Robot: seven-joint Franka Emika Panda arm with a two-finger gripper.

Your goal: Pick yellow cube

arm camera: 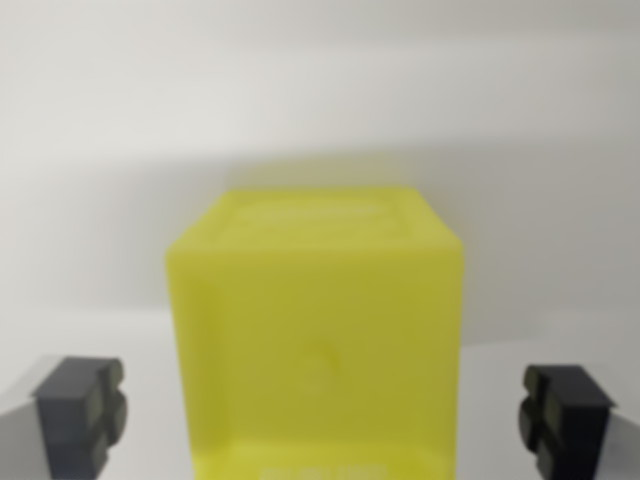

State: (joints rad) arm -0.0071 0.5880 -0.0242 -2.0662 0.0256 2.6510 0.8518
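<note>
gripper [320,415]: wide apart, nothing pinched yet; both fingertips poke up from the bottom corners of the wrist view, one at the left [82,412], one at the right [562,418]

yellow cube [315,330]: sitting dead centre between the two fingertips, filling the middle of the frame; clear daylight on each side, so no pad is touching it; its top face is visible toward the far side, and the near face has a small round dimple in it

surface [100,150]: plain pale tabletop running off into the far distance; a soft shadow sits just behind the cube; everything's kinda blurry this close, so edge detail is a guess

step in hand: looks to me like the approach is basically done and the squeeze is what's next

how to do it well: gaps left and right look about even, so i'd leave the sideways position alone; make sure the pads sit low enough to land on the flat side faces rather than near the top edges; close slow and square so both pads meet at once and the cube doesn't twist or skate away; lift straight up only once the grip is firm

what could go wrong: the faces look smooth plastic, so a shallow or lopsided pinch could let it slip
</note>
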